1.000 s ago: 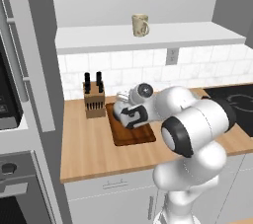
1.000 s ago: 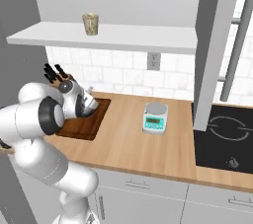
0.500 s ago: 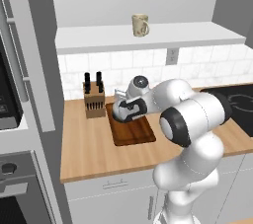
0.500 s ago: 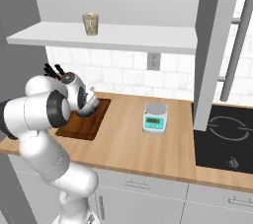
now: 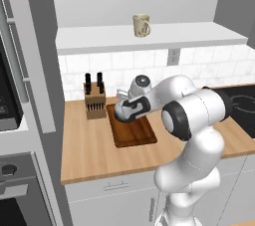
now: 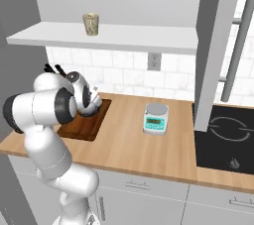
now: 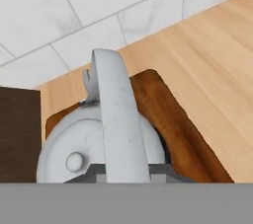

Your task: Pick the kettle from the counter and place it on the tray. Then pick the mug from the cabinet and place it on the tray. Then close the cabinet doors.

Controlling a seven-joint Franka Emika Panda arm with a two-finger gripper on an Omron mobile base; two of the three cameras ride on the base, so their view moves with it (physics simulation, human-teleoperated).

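The grey kettle (image 5: 140,85) is over the far end of the dark-brown tray (image 5: 135,134), near the tiled wall. My gripper (image 5: 129,108) is shut on its arched handle (image 7: 114,114), which runs between the jaws in the hand view. The kettle's lid (image 7: 89,149) and short spout (image 7: 88,81) lie below the hand, above the tray (image 7: 170,117). Whether the kettle touches the tray I cannot tell. The cream mug (image 5: 141,25) stands on the cabinet shelf (image 5: 149,38), also as the mug (image 6: 91,23). The cabinet doors (image 6: 218,45) are shut.
A knife block (image 5: 94,101) stands just left of the tray on the counter (image 5: 89,150). A small kitchen scale (image 6: 155,118) sits mid-counter, with a black hob (image 6: 225,140) to its right. The oven column (image 5: 10,100) is at the left.
The hand with the kettle has crept slightly up and back towards the wall over the tray, and the arm's elbow has swung round. The mug has not moved.
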